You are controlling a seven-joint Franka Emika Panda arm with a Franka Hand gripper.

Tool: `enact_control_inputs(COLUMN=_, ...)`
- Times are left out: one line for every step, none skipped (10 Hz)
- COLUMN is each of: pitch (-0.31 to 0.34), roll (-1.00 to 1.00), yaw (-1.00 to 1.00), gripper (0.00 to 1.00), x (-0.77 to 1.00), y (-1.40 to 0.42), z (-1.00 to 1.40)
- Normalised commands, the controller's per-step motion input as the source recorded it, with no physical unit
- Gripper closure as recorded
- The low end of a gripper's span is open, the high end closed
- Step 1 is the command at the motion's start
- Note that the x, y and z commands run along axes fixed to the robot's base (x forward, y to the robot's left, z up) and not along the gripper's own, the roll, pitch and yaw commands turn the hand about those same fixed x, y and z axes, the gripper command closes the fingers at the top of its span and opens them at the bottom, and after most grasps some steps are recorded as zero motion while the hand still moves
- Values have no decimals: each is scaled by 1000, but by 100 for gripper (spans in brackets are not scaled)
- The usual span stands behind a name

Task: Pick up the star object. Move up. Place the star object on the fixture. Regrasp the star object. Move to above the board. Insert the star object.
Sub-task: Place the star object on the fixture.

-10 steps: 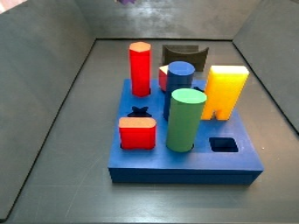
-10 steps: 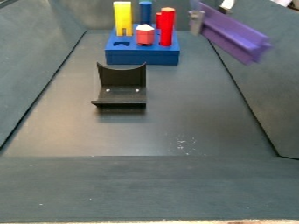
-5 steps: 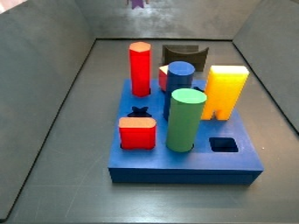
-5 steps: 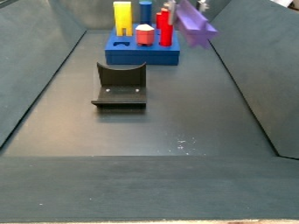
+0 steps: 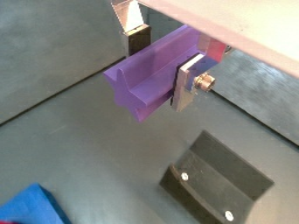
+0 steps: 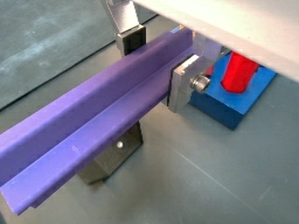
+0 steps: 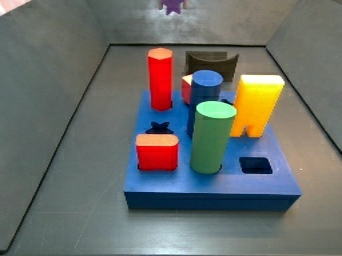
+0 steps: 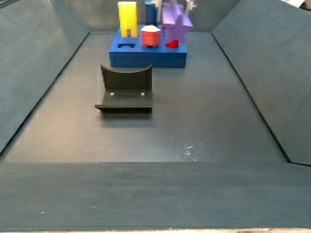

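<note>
We find the gripper [image 5: 163, 61] raised clear of the floor, its jaws closed on the star object [image 5: 155, 70], one silver finger [image 5: 190, 80] pressed flat on each long side. In both wrist views the purple prism lies crosswise between the fingers, roughly level; the longer part of it [image 6: 87, 136] runs out well beyond the gripper on one side. We see no contact between the prism and anything but the pads.

Below the gripper, a wrist view shows the fixture [image 5: 219, 179] standing on the dark floor, well apart from the held piece, with two pale fasteners on its base plate. A corner of the board [image 5: 28, 208] shows at the edge of the same view. In a wrist view the fixture [image 6: 112, 156] lies partly behind the prism, and past the gripper we see a blue corner of the board [image 6: 239, 100] carrying a red peg [image 6: 239, 72].

In a side view the fixture [image 8: 125, 88] is nearest the camera, the board [image 8: 148, 56] lies beyond it, and the star object [image 8: 177, 15] hangs in front of the board, at its right. In a side view the board [image 7: 214, 185] is nearest, bearing a green cylinder [image 7: 211, 137], a yellow block [image 7: 257, 104] and a tall red hexagonal peg [image 7: 160, 78]; the prism [image 7: 171, 6] shows only as a small purple shape at the upper edge, above and behind them.
</note>
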Motion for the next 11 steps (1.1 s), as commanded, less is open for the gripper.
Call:
enact_control_inputs(pitch=122, roll=90, yaw=-2, gripper=100, x=1000, y=-136, z=-8)
enact_control_inputs(pitch=131, roll=89, yaw=10, gripper=100, x=1000, y=-120, z=-8)
enact_control_inputs(pitch=92, roll=-1000, yaw=17, gripper=100, x=1000, y=-14, z=1)
enact_control_inputs(pitch=93, roll=-1000, yaw=15, gripper=100, x=1000, y=4, z=1)
enact_control_inputs(pitch=99, roll=-1000, yaw=2, gripper=100, x=1000, y=34, z=1)
enact_control_inputs(pitch=110, roll=-1000, yaw=-4, gripper=100, x=1000, y=28, z=-2)
enact_control_inputs(pitch=120, roll=-1000, yaw=-9, gripper=100, x=1000, y=29, z=-1)
enact_control_inputs(pitch=128, roll=-1000, yaw=-17, gripper=100, x=1000, y=37, z=-8)
enact_control_inputs(pitch=134, roll=-1000, yaw=-27, gripper=100, x=973, y=37, z=-16)
enact_control_inputs(pitch=136, roll=-1000, yaw=-32, gripper=100, x=942, y=37, z=-10)
enact_control_inputs(pitch=142, roll=-1000, yaw=-45, gripper=100, x=870, y=37, z=-12)
